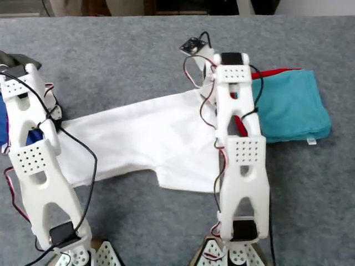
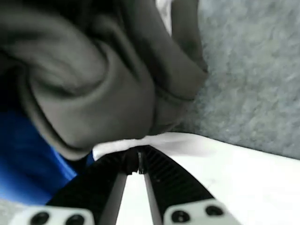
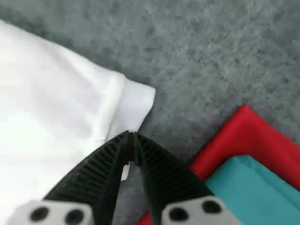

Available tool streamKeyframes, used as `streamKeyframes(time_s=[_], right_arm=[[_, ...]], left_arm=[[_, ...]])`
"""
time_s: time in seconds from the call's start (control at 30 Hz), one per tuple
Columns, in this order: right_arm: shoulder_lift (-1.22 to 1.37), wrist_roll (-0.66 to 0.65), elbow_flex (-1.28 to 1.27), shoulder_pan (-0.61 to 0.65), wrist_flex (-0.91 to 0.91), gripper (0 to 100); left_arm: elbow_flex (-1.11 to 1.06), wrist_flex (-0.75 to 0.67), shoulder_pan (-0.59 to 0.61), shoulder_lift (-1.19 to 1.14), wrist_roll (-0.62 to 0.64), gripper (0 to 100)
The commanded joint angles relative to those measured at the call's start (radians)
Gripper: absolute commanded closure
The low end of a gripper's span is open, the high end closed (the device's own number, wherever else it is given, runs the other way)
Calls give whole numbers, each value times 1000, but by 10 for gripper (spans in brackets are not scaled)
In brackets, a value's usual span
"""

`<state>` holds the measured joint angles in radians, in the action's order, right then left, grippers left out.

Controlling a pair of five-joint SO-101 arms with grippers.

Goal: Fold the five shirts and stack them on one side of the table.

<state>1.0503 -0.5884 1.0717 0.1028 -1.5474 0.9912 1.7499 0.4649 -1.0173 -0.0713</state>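
Table [image 1: 138, 55]: grey, carrying everything.
White shirt [image 1: 144, 144]: spread flat across the middle, stopping short of the left edge.
Teal shirt [image 1: 291, 105]: folded on the red shirt [image 1: 277, 72], right edge.
Left gripper [image 2: 138, 164]: jaws closed on the white shirt's hem.
Right gripper [image 3: 130, 138]: closed, just above its far corner.
Handling: light and limp, likely to sag; best held by corners and hems.

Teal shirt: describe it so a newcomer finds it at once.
On the grey carpeted table, look to the robot's right of the spread white cloth shirt. The folded teal cloth shirt lies on a folded red cloth shirt; it is the only teal thing and tops that stack.
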Motion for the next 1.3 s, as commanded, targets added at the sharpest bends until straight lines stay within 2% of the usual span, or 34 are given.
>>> streamKeyframes(time_s=[0.0, 0.07, 0.17, 0.3, 0.47, 0.63, 0.7, 0.8, 0.9, 1.07, 1.27], right_arm=[[-10, -12, 283, 19, -180, 997], [-12, -11, 420, 31, -241, 997], [-15, -6, 532, 30, -241, 997], [-61, 32, 498, 45, -241, 997], [-196, 74, 302, 101, -241, 997], [-372, 68, -81, 174, -239, 997], [-421, 66, -217, 186, -233, 997], [-443, 66, -355, 180, -204, 997], [-426, 66, -440, 151, -146, 997], [-357, 64, -509, 87, -61, 997], [-277, 64, -513, 18, -55, 997]], left_arm=[[78, 11, 34, 41, 5, 981], [60, 12, 34, 110, 3, 981], [-12, 12, 25, 259, 2, 981], [-219, 12, -8, 507, -9, 981], [-603, 8, -31, 854, -95, 981], [-984, 3, -8, 1122, -256, 981], [-1137, -63, 9, 1182, -305, 981], [-1327, -184, 54, 1207, -345, 981], [-1424, -229, 94, 1184, -394, 981], [-1428, -233, 101, 1096, -413, 981], [-1433, -253, 120, 967, -428, 981]])
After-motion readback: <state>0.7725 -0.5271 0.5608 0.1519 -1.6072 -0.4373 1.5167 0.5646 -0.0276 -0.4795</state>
